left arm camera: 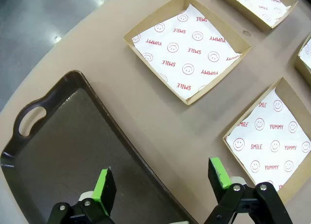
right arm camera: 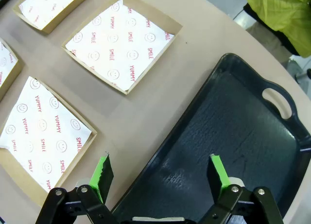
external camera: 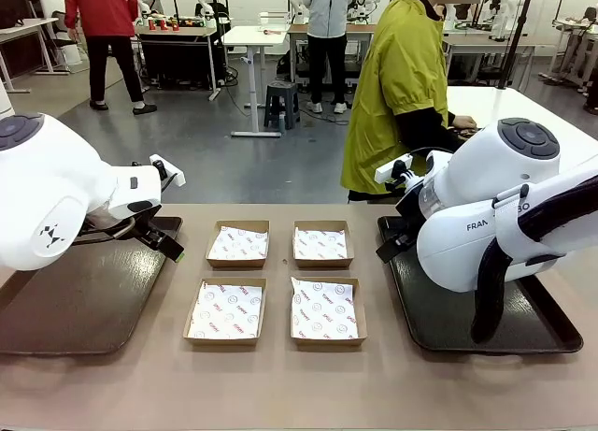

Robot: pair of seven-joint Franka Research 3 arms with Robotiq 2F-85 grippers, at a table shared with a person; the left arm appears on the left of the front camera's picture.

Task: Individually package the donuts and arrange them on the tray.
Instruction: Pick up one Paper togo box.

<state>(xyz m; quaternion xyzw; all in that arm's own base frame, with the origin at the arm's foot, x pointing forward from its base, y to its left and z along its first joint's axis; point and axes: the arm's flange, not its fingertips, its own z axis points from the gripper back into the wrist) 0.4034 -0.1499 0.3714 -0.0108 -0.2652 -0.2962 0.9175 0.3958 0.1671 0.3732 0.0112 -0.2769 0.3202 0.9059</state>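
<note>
On the tan bench (external camera: pixel 280 384), the nearest row holds two shallow brown cardboard boxes lined with white paper printed with red smileys, "SMILE" and "YUMMY": the near left box (external camera: pixel 225 310) and the near right box (external camera: pixel 324 309). Outside them lie a dark brown handled plastic tray (external camera: pixel 65 309) on the robot's left and a black handled plastic tray (external camera: pixel 448 323) on its right.

The left gripper (left arm camera: pixel 161 180) hangs over the brown tray's inner edge, its green-padded fingers (left arm camera: pixel 103 185) spread wide and grasping nothing. The right gripper (right arm camera: pixel 159 171) straddles the black tray's inner edge, likewise released; its height above the tray is hard to judge.

Behind sit the matching far left box (external camera: pixel 237 243) and far right box (external camera: pixel 322 243). A person in a yellow-green jacket (external camera: pixel 397 85) stands beyond the bench.
</note>
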